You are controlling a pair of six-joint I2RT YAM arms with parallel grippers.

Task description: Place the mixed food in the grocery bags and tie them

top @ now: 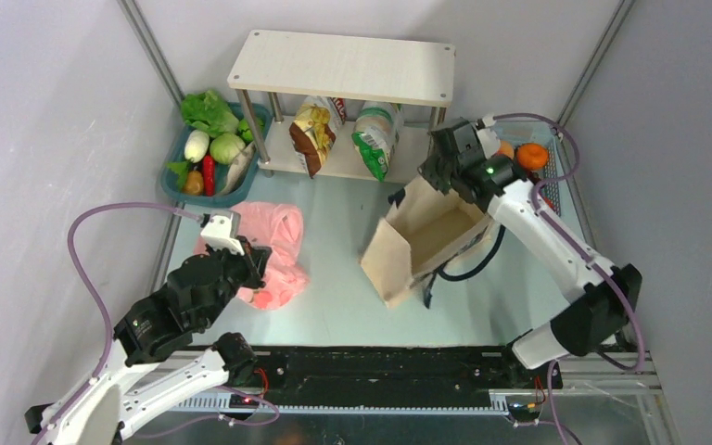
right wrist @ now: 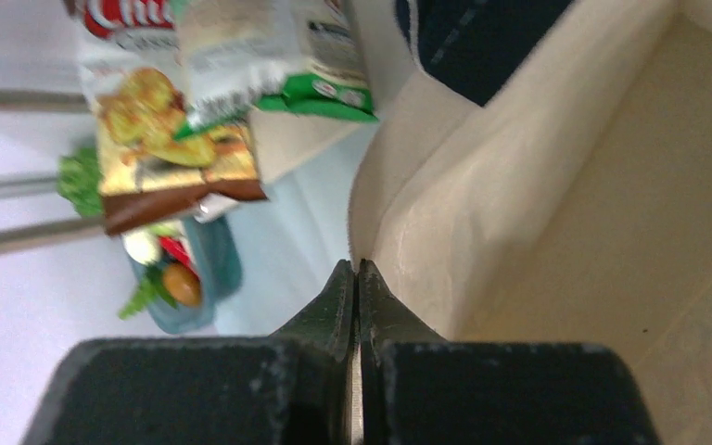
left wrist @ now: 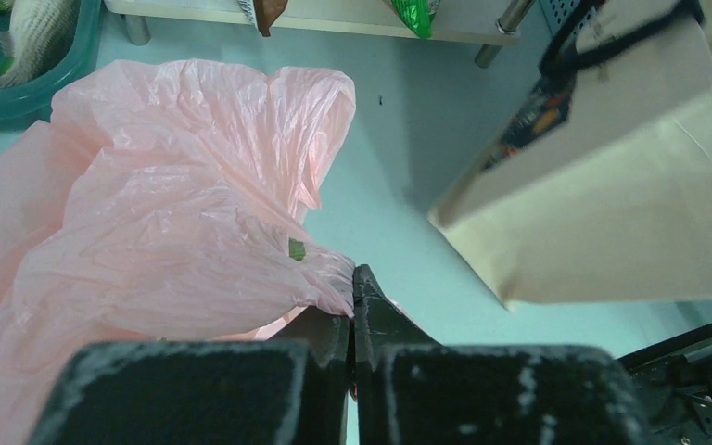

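Two hands, both closed.

Left hand (left wrist: 353, 278): fingertips pinched on a gathered twist of the pink bag (left wrist: 167, 204). The rest of the bag billows out ahead and to the left of that hand, crumpled on the table (top: 343, 236). A small green scrap (left wrist: 296, 248) sits on the plastic just past the tips.

Right hand (right wrist: 356, 271): fingers fully together, tips right at the rim of the beige tote (right wrist: 556, 185). The wrist view is blurred there. It may be nipping the canvas edge, but I can't tell for sure. The tote's mouth is open toward this hand, with its inside below and to the right of the tips.

The tote sits well apart from the pink bag, ahead and to the right of my left hand.

Beyond the right hand, on the lower level of the shelf (top: 343, 65): crisp packet (top: 313, 134) and green-and-white packet (top: 377, 137), lying down, side by side.

Beyond the left hand, past the pink bag: teal basket (top: 174, 188) of vegetables.

An orange (top: 532, 156) sits just beside my right wrist.
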